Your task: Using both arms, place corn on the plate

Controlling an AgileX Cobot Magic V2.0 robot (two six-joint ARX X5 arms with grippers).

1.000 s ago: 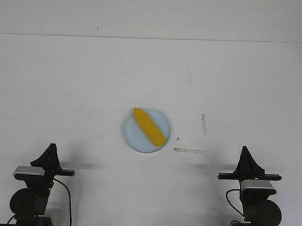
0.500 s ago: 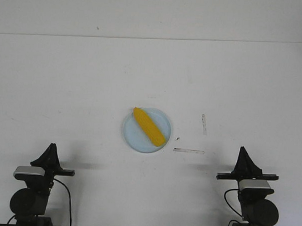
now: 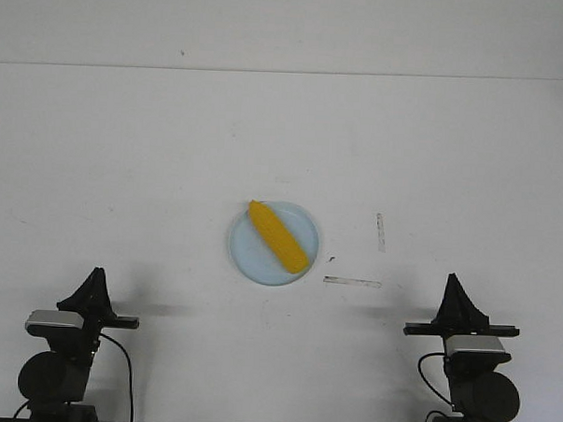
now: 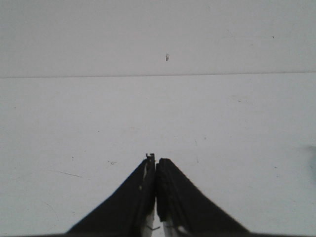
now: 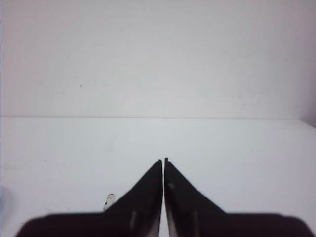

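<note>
The yellow corn lies diagonally on the pale blue plate in the middle of the white table, its tapered end toward the far left. My left gripper is shut and empty at the near left, well away from the plate; it also shows in the left wrist view. My right gripper is shut and empty at the near right; it also shows in the right wrist view. Both wrist views show a sliver of the plate at the edge, but not the corn.
Two strips of tape lie right of the plate, one lengthwise and one pointing away. A white wall rises behind the table's far edge.
The right arm dipped slightly between the earliest frame and half a second ago. Since then nothing has moved. The left arm, corn and plate are unchanged.
</note>
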